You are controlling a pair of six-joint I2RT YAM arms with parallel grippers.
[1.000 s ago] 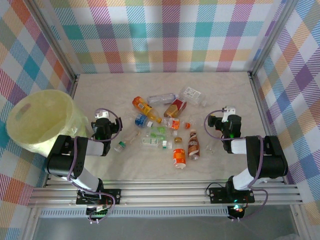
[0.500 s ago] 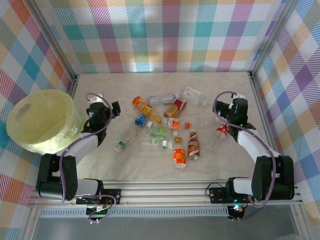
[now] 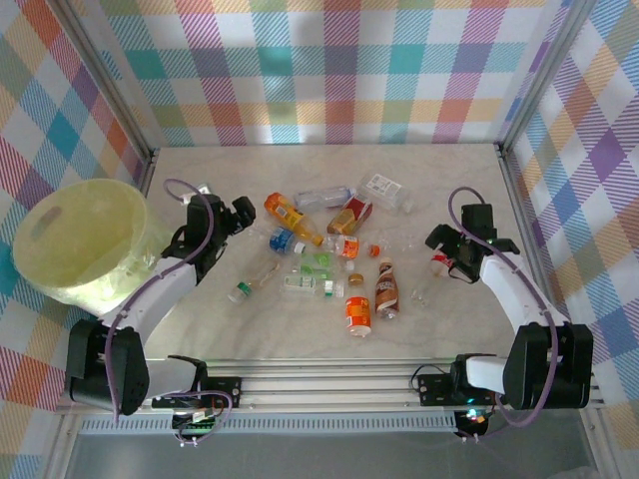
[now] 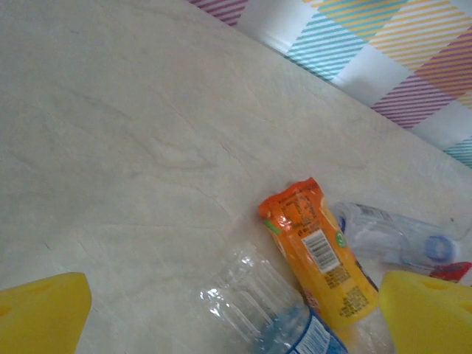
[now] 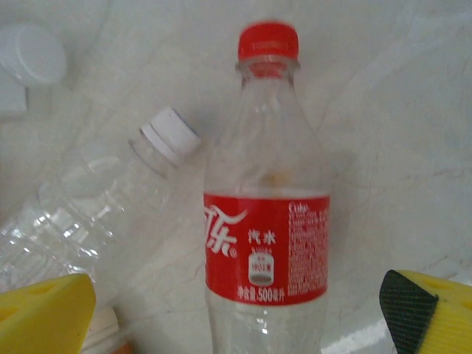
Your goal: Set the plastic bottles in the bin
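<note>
Over at nine o'clock on the table sits the bin [image 3: 85, 239]. Just to its right, our left gripper [image 3: 238, 215] hangs with its jaws spread wide, holding nothing. Its wrist view looks down on an orange-label bottle [image 4: 321, 262] lying against a clear ribbed bottle [image 4: 258, 302].

The plastic bottles [image 3: 329, 264] lie scattered across mid-table, well apart from the bin.

Out at three o'clock the right gripper [image 3: 446, 251] is also wide open and empty, poised over a red-label bottle [image 5: 265, 228]. That one lies flat with its cap toward twelve, and a white-capped clear bottle [image 5: 96, 199] lies just beside it at nine.

We reckon they're all empty, so feather-light, thin-walled, springy and slick. Pinch too hard and they'll probably roll or squirt out. Best bet is across the labelled waist, jaws square to the long axis.
</note>
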